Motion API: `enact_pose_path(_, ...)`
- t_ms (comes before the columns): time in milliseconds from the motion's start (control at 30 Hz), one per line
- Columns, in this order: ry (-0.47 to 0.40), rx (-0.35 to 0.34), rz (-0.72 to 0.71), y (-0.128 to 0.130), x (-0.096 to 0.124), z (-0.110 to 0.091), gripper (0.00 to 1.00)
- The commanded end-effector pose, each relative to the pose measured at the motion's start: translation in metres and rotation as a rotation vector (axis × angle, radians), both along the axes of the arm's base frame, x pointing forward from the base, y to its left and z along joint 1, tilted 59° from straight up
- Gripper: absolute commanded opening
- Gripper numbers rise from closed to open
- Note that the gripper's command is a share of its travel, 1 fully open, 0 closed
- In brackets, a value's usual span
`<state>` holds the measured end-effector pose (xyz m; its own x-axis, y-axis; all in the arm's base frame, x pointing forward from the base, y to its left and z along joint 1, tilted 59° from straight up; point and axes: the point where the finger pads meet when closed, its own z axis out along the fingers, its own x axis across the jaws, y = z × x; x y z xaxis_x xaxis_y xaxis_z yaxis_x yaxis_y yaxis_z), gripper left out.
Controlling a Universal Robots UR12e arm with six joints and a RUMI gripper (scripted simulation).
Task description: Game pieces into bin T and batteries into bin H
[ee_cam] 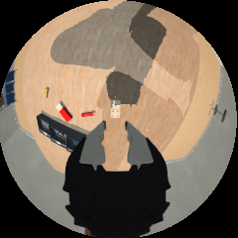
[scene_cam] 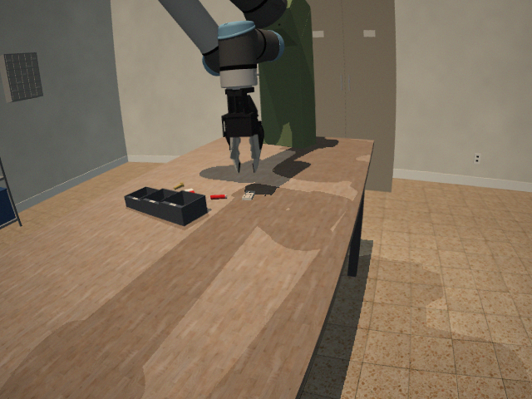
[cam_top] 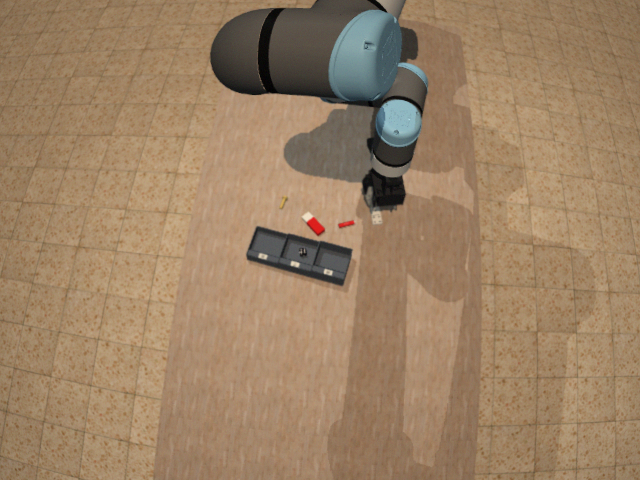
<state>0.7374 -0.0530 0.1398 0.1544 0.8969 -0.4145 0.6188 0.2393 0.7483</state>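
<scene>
My gripper (scene_cam: 246,170) (ee_cam: 115,121) points down, its fingers partly open with nothing between them, above the table near a white dotted domino-like piece (cam_top: 376,217) (scene_cam: 248,195) (ee_cam: 115,110). The piece lies flat on the table. A red cylinder (cam_top: 346,224) (scene_cam: 218,196) (ee_cam: 88,114), battery-like, lies between that piece and the bins. The black three-compartment bin set (cam_top: 279,262) (scene_cam: 195,212) stands upright. A small dark object with light spots (cam_top: 302,251), perhaps a die, is in its middle compartment. The labels are too small to read.
A red-and-white block (cam_top: 315,225) (ee_cam: 64,112) lies just behind the bins. A small brass-coloured screw-like piece (cam_top: 283,202) (scene_cam: 179,185) (ee_cam: 48,92) lies farther left. The arm's shadows fall across the table (cam_top: 258,361).
</scene>
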Motion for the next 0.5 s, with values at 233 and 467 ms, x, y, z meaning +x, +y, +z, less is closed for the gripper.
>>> enact_pose_path(233, 0.000, 0.000, 0.000, -0.004, 0.009, -0.006, 0.24)
enact_pose_path(467, 0.000, 0.000, 0.000, -0.014, 0.031, -0.021, 0.24)
